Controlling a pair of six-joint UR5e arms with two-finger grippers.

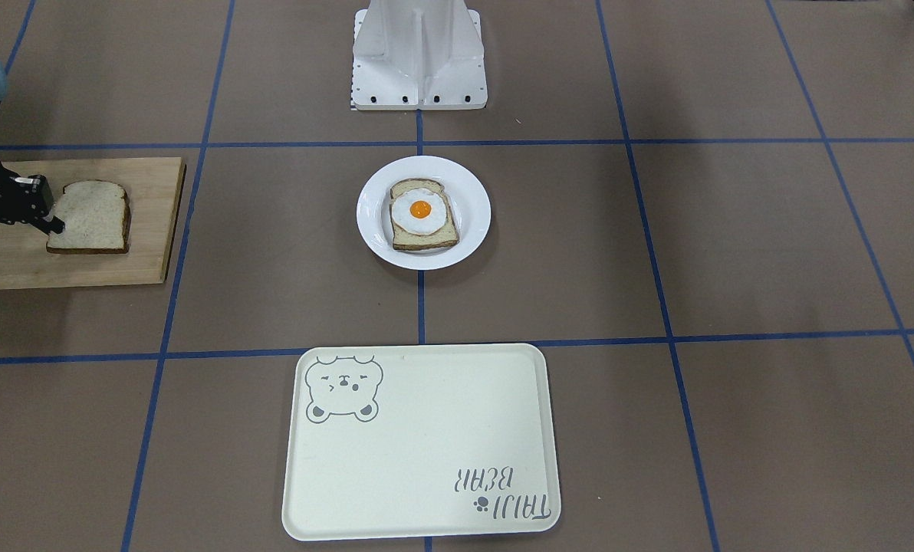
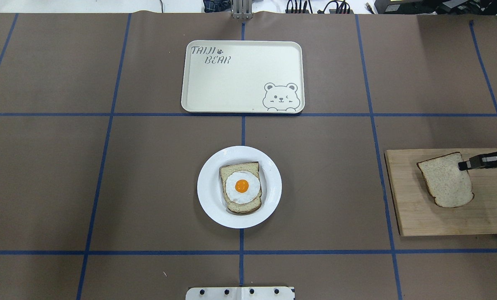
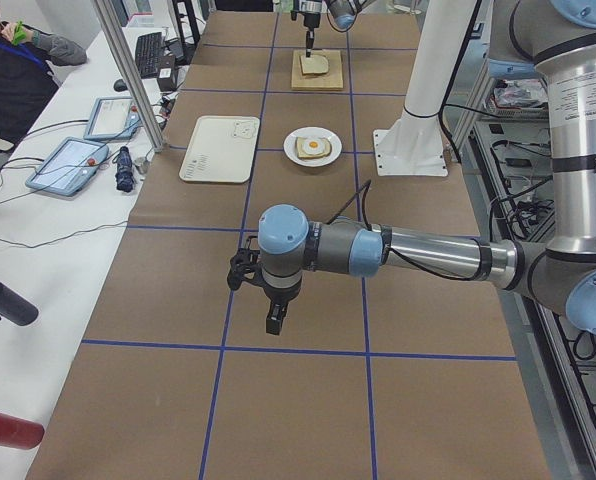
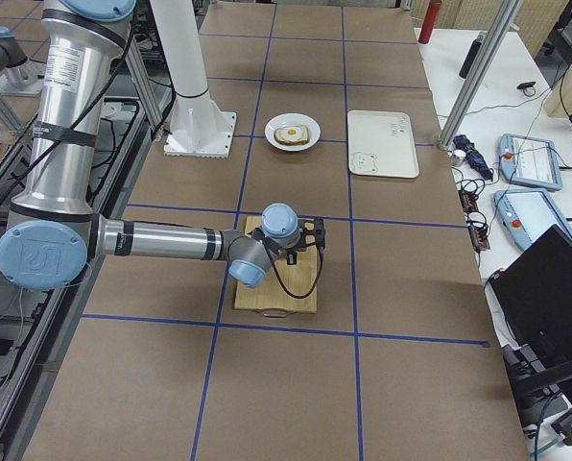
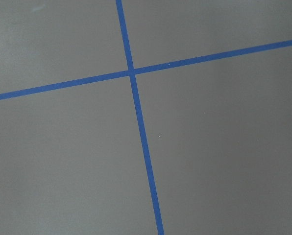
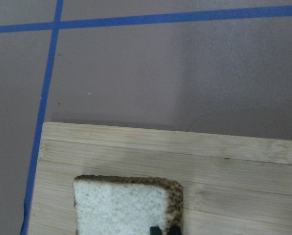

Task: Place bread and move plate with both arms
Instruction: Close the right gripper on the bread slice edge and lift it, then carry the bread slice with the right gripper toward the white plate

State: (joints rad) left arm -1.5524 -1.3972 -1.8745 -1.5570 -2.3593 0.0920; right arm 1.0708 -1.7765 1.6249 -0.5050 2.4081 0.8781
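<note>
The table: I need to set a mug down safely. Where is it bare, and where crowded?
The tray holds nothing. Bare table lies between the plate and the cutting board, and on the plate's other side. Crowded: the plate, filled by egg toast, and the board, with the bread and the right gripper.

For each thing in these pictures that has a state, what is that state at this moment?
the bread: lies on the wooden board, one corner pinched by the right tool.
right tool: shut on the bread's crust corner.
left tool: above bare table; open or shut, cannot tell.
the plate: on the table, carrying the egg-topped slice.
tray: flat on the table, drawing side up.
</note>
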